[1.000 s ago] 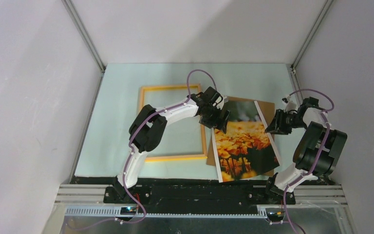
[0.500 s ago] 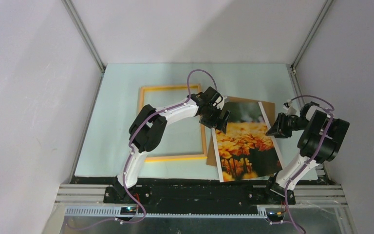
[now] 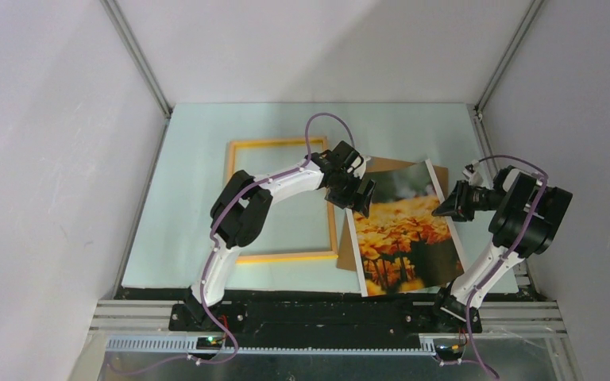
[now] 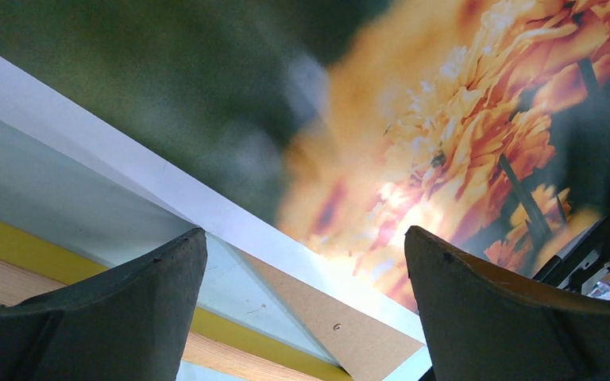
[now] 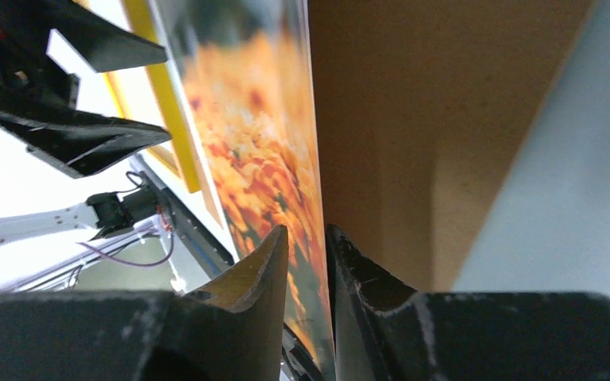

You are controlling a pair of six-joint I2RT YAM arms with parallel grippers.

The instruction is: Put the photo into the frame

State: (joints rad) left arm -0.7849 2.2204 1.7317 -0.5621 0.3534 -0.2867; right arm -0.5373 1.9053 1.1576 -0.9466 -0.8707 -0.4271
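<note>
Now the right pincer [image 5: 308, 238] clenches the right edge of the photo [image 3: 401, 238], tilted up off the brown board [image 3: 385, 164] at centre right; the left pincer [image 3: 360, 195] gapes above it. Next, probably: straighten it on the brown board

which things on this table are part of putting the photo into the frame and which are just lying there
For the job:
- photo
- frame
- brown backing board, partly under the photo

Just lying about:
- nothing

I am counting one photo [image 3: 403, 238], one frame [image 3: 286, 257], one backing board [image 3: 385, 164], plus a left gripper [image 3: 359, 194] and a right gripper [image 3: 442, 208], making two.
</note>
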